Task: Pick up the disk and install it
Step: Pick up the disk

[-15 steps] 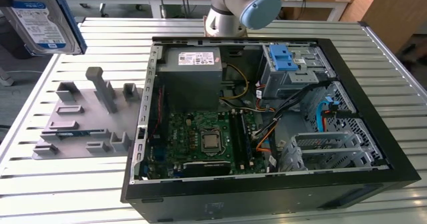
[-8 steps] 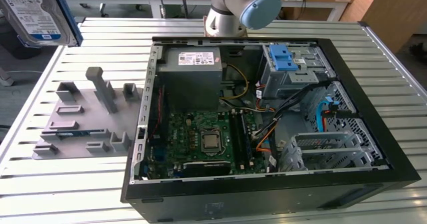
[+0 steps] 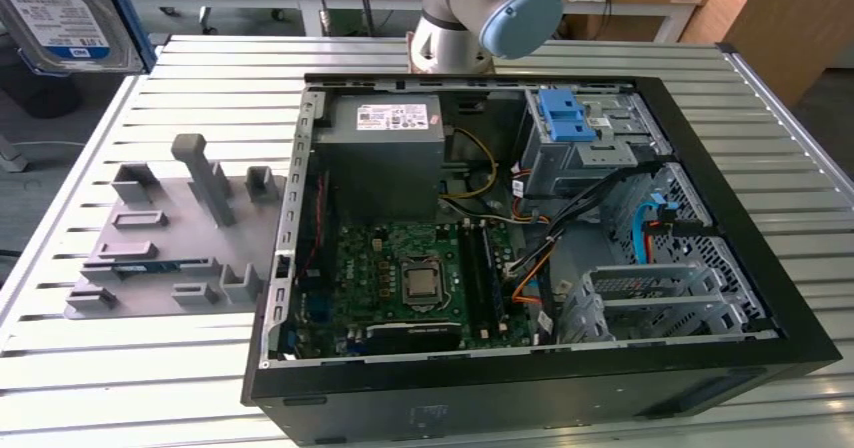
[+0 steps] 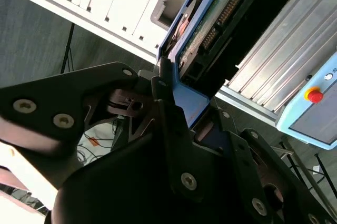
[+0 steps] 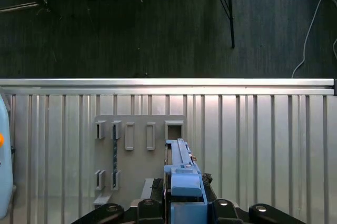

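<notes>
i see fingers (image 4: 166,108) clamped on disk (image 3: 54,13), gripping at its blue side rail (image 4: 187,100). disk hangs clear of table (image 3: 200,368), label side showing, at exterior view's far left, well apart from open computer case (image 3: 534,388). in first wrist view, disk edge-on, grey fixture (image 5: 139,124) lying on table beyond it.

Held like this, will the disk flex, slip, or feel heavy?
Likely stiff: the disk juts straight from the end effector without sagging. Probably dense for its size, judging by its metal body. The smooth blue plastic rail in the grip might slip.
</notes>
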`<state>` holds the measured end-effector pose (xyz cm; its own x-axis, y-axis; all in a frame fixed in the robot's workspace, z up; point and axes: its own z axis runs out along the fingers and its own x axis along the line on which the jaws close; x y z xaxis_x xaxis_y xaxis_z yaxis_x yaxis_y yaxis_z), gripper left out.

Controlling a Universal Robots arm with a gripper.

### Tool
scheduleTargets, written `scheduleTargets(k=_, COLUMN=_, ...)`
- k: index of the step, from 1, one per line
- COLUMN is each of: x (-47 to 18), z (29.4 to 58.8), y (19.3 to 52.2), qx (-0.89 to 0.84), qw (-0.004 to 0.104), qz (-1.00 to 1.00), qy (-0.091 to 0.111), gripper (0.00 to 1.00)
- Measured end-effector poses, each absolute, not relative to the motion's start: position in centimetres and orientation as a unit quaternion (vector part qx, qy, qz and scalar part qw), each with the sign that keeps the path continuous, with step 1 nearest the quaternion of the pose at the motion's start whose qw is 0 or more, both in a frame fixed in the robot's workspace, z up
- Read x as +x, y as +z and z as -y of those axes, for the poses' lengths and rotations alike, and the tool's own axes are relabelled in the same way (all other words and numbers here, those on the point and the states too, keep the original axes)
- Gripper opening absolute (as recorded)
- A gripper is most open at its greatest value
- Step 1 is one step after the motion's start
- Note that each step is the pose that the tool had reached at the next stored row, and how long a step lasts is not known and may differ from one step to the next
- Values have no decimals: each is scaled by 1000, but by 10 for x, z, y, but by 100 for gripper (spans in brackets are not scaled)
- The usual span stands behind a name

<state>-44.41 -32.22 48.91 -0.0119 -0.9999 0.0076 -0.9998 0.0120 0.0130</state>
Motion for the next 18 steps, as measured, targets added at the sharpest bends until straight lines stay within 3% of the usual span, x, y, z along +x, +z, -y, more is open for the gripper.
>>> scheduleTargets(k=18, x=-444, z=339, y=491, qx=703, qw=7, qz=711, qy=-2, gripper=36)
